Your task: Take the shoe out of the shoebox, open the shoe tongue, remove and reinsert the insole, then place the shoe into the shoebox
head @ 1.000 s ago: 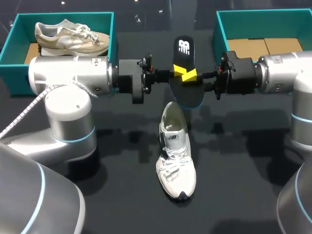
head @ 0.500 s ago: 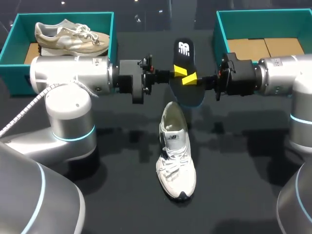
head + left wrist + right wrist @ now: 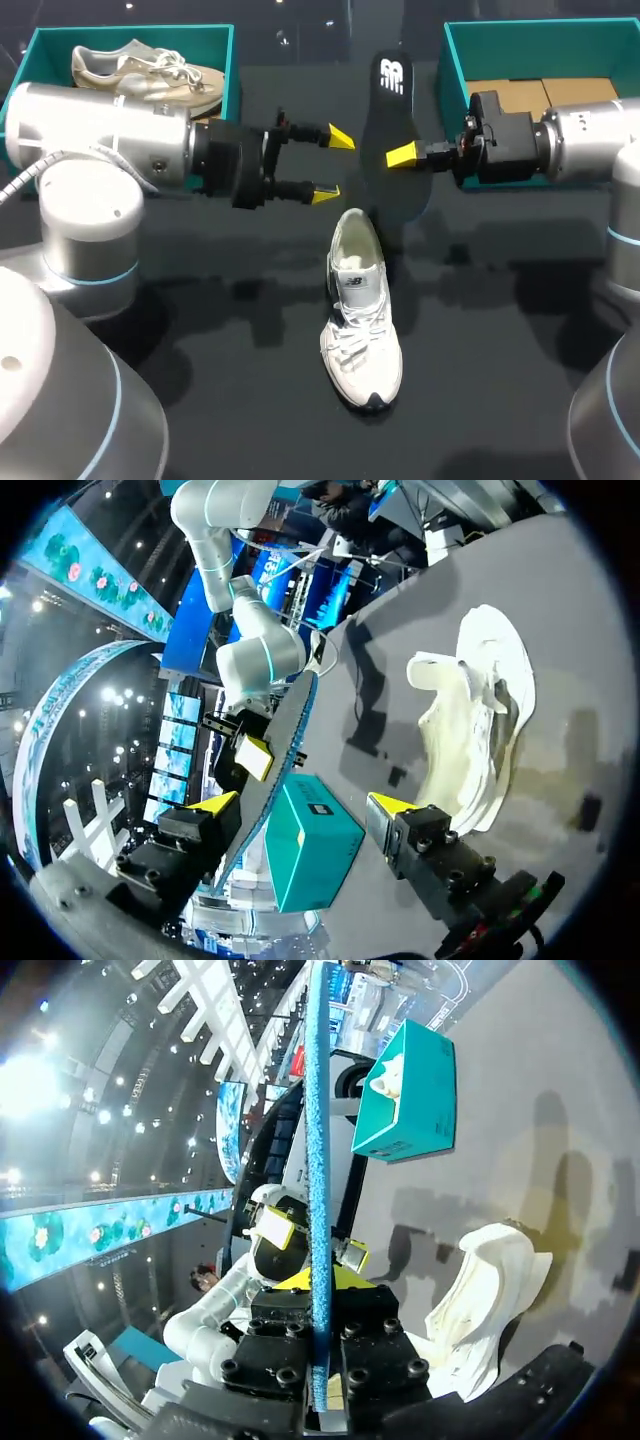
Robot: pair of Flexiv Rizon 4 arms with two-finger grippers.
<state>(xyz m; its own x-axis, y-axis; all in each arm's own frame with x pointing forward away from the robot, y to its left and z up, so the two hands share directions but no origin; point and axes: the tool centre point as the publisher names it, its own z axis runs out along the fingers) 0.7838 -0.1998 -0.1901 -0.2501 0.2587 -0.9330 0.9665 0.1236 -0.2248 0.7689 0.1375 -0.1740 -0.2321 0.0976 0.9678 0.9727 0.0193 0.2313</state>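
1. My right claw (image 3: 404, 156) clamps the black insole (image 3: 388, 115), held above the worktop (image 3: 250, 400).
2. Left claw (image 3: 332, 165) gapes beside it, not touching.
3. White shoe (image 3: 360, 320) lies on the worktop, outside the teal shoebox (image 3: 452, 70).

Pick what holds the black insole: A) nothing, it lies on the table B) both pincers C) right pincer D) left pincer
C: the right pincer is shut on the insole, while the left pincer stands open, clear of it.
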